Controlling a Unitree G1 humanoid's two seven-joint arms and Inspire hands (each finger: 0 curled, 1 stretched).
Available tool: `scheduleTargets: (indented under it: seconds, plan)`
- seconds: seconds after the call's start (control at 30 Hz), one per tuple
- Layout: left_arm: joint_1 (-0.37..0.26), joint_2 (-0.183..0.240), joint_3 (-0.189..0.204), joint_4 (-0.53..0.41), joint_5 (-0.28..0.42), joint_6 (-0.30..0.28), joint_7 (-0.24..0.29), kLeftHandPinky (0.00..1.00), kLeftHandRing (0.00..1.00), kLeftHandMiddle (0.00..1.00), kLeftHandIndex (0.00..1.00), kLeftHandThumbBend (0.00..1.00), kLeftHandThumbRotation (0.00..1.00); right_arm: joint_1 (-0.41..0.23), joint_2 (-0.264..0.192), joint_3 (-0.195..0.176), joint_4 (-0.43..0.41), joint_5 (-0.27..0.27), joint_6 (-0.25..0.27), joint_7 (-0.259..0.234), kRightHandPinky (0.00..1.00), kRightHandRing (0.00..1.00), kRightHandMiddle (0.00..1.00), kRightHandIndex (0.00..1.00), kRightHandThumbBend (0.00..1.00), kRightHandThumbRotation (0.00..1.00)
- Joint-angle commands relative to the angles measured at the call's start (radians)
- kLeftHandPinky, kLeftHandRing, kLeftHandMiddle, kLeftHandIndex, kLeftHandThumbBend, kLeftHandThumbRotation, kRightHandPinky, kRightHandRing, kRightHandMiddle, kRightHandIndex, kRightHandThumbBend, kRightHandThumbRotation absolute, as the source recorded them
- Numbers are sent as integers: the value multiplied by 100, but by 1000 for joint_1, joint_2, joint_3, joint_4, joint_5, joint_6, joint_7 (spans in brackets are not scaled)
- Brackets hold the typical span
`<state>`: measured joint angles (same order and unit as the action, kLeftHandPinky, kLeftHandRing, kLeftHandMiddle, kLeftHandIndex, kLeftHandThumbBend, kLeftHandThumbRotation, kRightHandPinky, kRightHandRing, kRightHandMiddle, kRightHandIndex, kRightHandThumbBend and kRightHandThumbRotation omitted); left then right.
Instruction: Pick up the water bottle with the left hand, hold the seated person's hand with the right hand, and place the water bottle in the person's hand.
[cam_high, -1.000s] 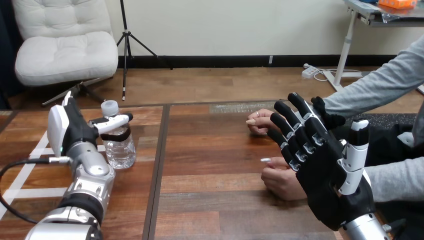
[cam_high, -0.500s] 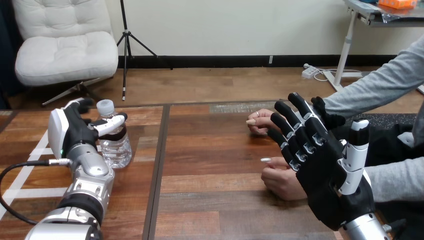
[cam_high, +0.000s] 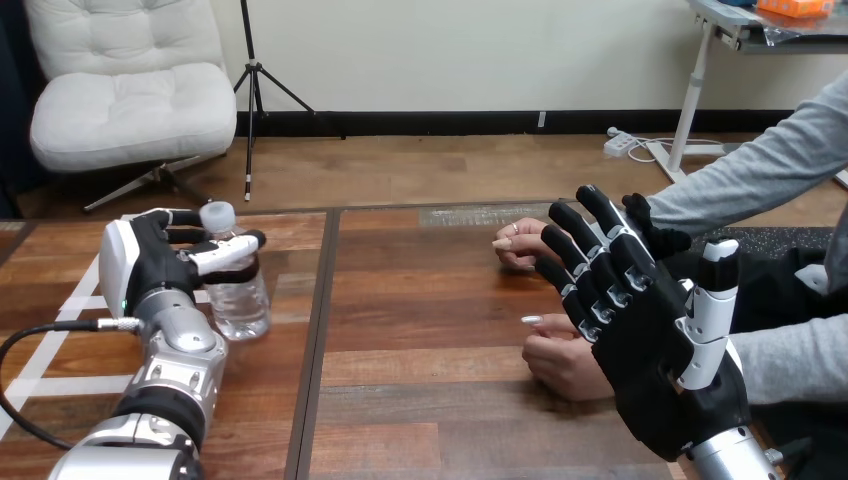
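1. While the water bottle (cam_high: 238, 300) stands upright at the left of the table (cam_high: 430, 300), its long axis vertical, the robot's left hand (cam_high: 150, 262) is wrapped round its upper part. The thumb lies across the front and the fingers curl behind the neck.
2. The bottle sits just right of that palm and touches it. Its base appears to rest on the wood, so the lift looks not yet done.
3. Well apart at the right, the right hand (cam_high: 655, 370) is raised, its fingers straight and spread, holding nothing.
4. It stands in front of the person's lower hand (cam_high: 560, 365) and the person's upper hand (cam_high: 522, 243); contact cannot be told.
5. The carry would run rightward across the table.
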<state>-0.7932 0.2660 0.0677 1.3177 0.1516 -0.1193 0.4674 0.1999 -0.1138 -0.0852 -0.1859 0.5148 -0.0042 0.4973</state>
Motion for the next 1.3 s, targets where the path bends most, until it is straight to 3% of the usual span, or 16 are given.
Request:
scheduleTargets:
  seconds: [0.0, 0.4, 1.27]
  plan:
    - [-39, 14, -5, -16, 9, -6, -22, 37, 45, 50, 52, 74, 0, -46, 5, -9, -27, 21, -16, 10, 100, 100, 97, 100, 94, 100]
    - [-45, 21, -4, -22, 7, -9, -60, 41, 49, 53, 52, 75, 0, -41, 5, -7, -38, 21, -7, 3, 100, 100, 97, 100, 93, 100]
    - [-58, 41, -2, -22, 7, -1, -129, 40, 42, 48, 52, 73, 0, -40, 9, -6, -30, 20, -20, 11, 100, 100, 96, 100, 92, 100]
